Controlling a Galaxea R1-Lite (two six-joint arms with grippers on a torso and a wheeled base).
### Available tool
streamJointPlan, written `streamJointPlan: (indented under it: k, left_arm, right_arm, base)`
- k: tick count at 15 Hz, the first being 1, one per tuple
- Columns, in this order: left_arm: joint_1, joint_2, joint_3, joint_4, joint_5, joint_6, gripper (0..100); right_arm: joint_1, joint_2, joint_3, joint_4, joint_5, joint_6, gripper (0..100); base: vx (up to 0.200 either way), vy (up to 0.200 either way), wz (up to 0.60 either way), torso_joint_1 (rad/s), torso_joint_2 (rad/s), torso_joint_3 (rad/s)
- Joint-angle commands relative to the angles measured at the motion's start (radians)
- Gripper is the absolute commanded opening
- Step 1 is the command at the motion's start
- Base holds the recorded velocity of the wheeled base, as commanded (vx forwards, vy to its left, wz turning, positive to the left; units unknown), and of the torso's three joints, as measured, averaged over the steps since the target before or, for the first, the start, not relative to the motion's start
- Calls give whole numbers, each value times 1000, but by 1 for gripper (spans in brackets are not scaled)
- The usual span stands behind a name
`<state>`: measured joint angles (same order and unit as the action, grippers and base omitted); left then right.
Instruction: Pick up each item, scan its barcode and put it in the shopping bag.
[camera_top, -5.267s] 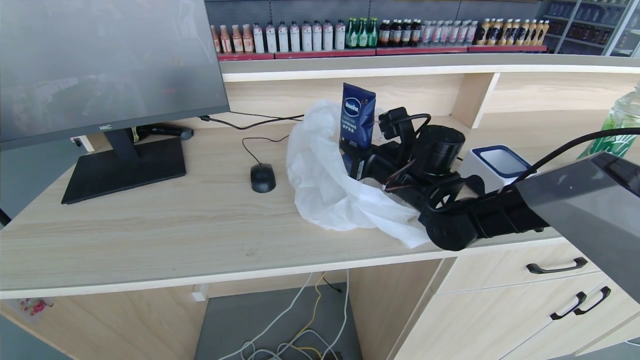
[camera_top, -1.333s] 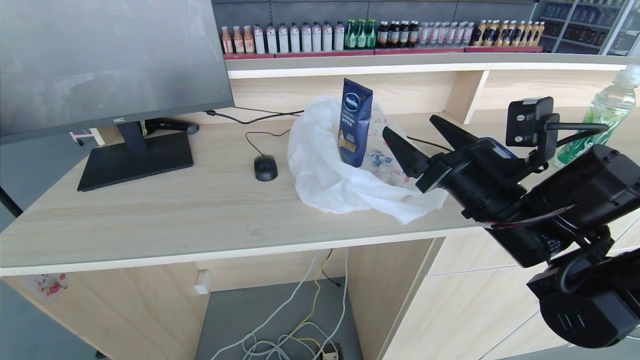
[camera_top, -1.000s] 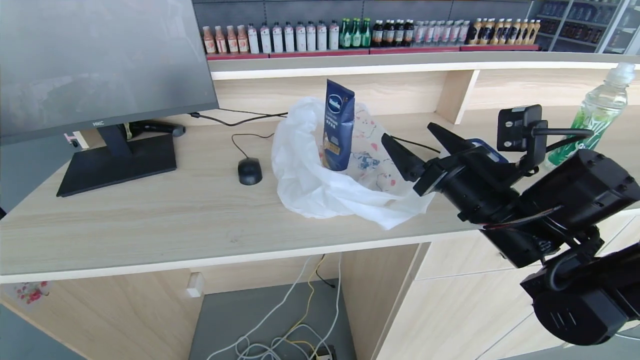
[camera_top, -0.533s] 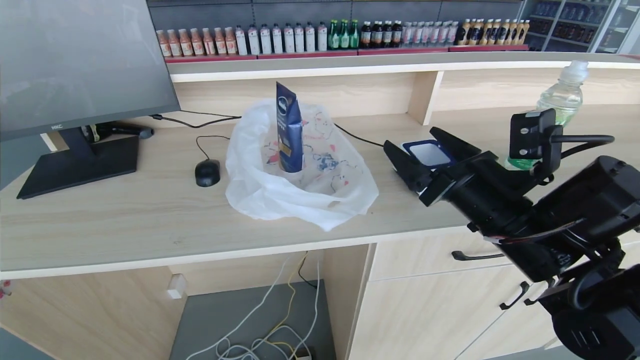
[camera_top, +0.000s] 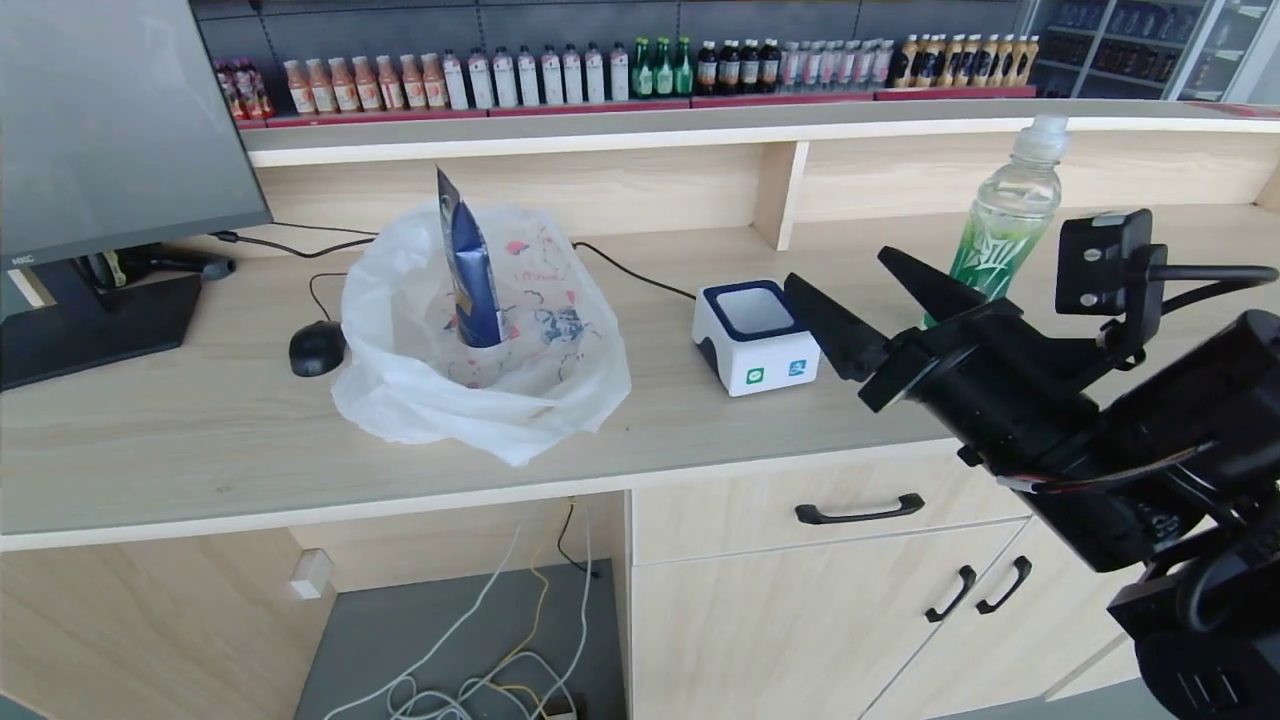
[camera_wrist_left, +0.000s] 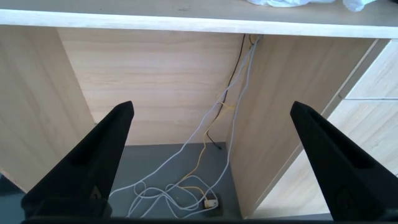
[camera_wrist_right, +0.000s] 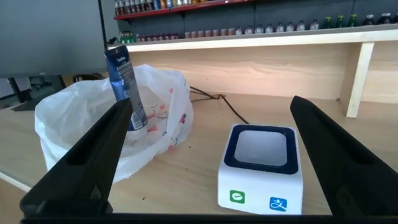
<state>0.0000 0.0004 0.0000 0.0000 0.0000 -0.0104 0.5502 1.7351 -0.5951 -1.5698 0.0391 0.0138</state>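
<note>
A white plastic shopping bag (camera_top: 500, 390) lies open on the wooden counter, with a blue pouch (camera_top: 468, 270) standing upright inside it. To its right sits a white barcode scanner (camera_top: 755, 340), and a green-labelled bottle (camera_top: 1005, 215) stands farther right. My right gripper (camera_top: 838, 265) hangs open and empty just right of the scanner, in front of the bottle. In the right wrist view the right gripper (camera_wrist_right: 211, 101) faces the scanner (camera_wrist_right: 261, 165), the bag (camera_wrist_right: 81, 118) and the pouch (camera_wrist_right: 124, 78). My left gripper (camera_wrist_left: 211, 106) is open below the counter, facing loose cables (camera_wrist_left: 186, 186).
A monitor (camera_top: 100, 110) and a black mouse (camera_top: 317, 348) stand left of the bag. A raised back shelf (camera_top: 700, 115) runs behind the counter, with a divider (camera_top: 775, 195). Drawers with black handles (camera_top: 860, 512) sit under the counter at the right.
The head camera has swung right, shifting the whole scene left and bringing the scanner and bottle further into view. My right gripper, shut on the pouch 5.3 s ago, has let go and drawn back open.
</note>
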Motion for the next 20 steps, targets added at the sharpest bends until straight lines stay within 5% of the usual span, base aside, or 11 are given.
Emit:
streamJointPlan:
  k: [1,16,20]
  left_arm:
    - [0,0,0,0,0,0,100]
    - [0,0,0,0,0,1,100]
    - [-2,0,0,0,0,3,100]
  right_arm:
    - [2,-5,5,-1,-1,0,100]
    - [5,-26,37,-1,1,-2,100]
    - [0,-20,23,-1,-13,-18,100]
  base:
    - [0,-200,0,2,7,2]
    - [0,-200,40,2,3,2]
    - [0,0,0,0,0,0]
